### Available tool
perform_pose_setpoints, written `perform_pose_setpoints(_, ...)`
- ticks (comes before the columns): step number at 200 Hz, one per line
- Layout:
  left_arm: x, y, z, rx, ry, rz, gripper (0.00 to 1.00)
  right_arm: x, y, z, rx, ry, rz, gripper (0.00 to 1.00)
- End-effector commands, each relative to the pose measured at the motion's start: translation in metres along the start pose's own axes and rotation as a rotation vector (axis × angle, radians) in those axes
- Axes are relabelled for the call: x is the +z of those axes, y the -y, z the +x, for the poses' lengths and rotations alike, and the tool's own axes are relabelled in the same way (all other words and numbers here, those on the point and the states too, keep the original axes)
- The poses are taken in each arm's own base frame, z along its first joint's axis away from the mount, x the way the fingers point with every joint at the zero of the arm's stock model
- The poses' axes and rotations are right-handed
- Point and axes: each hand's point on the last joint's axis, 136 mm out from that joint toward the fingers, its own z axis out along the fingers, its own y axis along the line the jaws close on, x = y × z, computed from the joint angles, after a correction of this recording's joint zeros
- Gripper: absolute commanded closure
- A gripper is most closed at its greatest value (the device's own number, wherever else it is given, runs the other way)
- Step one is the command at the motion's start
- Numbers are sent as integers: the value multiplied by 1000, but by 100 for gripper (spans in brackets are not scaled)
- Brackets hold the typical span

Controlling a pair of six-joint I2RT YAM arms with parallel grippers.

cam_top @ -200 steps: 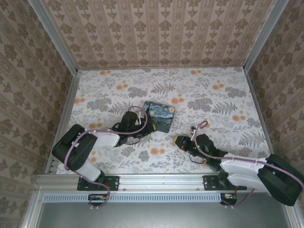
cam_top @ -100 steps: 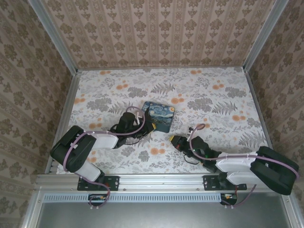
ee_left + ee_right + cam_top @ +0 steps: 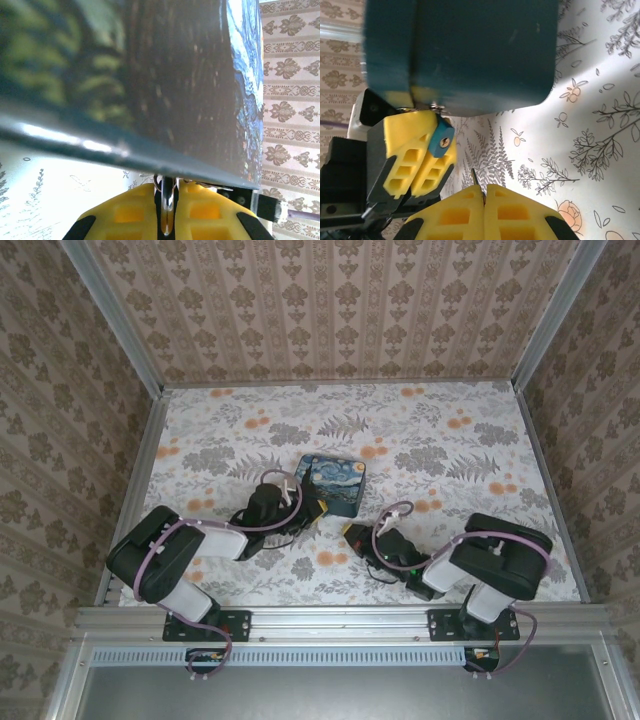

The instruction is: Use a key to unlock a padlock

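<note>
Left gripper [image 3: 316,507] clamped on the padlock [image 3: 442,140]; right gripper [image 3: 484,194] closed on the key [image 3: 474,177].
The padlock's blue body sits between the left gripper's yellow fingers, tight beside the lower edge of the starry-night box [image 3: 480,50] on the flowered desk [image 3: 600,130]. The key's thin tip pokes from the right gripper's pressed-together fingers, near the padlock but not touching it.

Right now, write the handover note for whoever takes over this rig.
Left gripper: shut on the padlock, held at the painted box's edge, keyhole end free.
Right gripper: shut on the key, tip out, short of the keyhole.
Done: both things gripped.
Left: insert the key, turn it, open the padlock.
</note>
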Motion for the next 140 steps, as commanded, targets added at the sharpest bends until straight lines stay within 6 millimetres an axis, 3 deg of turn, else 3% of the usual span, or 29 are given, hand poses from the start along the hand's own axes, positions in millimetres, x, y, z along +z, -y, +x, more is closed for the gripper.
perform_pose_setpoints(1,-3,18,-4,2,37,68,100,7,-25,-6,87,52,-104,100)
perform_pose_setpoints(52,-2,15,-2,7,39,58,100,9,-31,-5,67,57,-114,100)
perform_pose_setpoints(140,3,17,0,0,36,72,100,18,-24,-3,79,49,-94,100)
